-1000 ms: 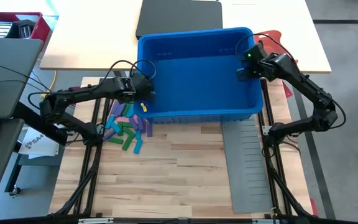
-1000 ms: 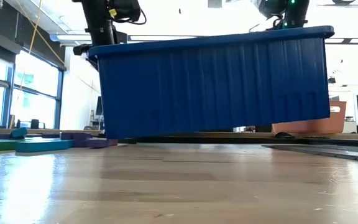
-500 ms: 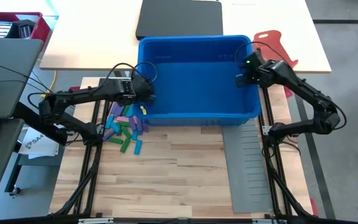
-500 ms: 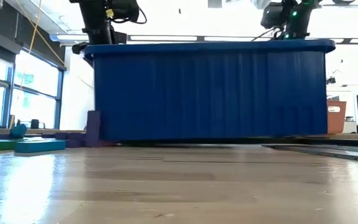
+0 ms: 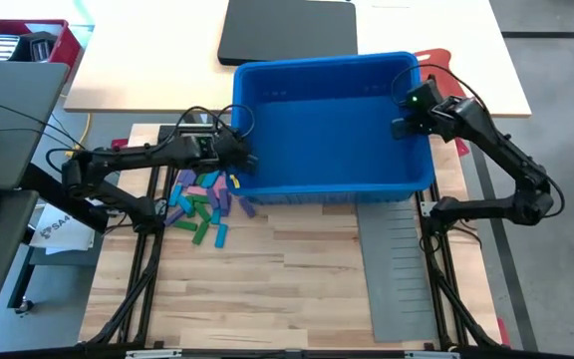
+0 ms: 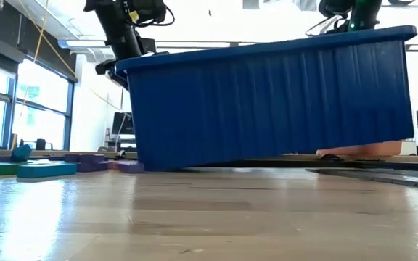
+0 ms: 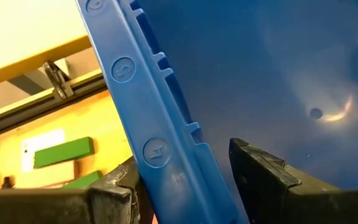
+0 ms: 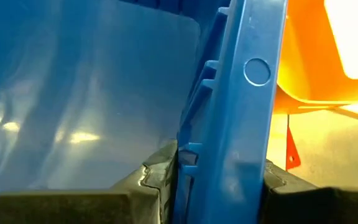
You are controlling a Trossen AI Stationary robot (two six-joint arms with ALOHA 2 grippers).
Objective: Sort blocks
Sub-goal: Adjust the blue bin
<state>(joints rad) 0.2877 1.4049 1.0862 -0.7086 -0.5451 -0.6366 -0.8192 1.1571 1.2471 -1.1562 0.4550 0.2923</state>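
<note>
Blue bin: tilted, right end raised.
Left gripper: fingers straddle the bin's left wall, slightly apart.
Right gripper: clamped on the right wall.
Blocks: heaped on the table beside the bin's left end.

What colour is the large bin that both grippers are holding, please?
Blue: the bin is solid blue throughout, seen best in the high view.
</note>
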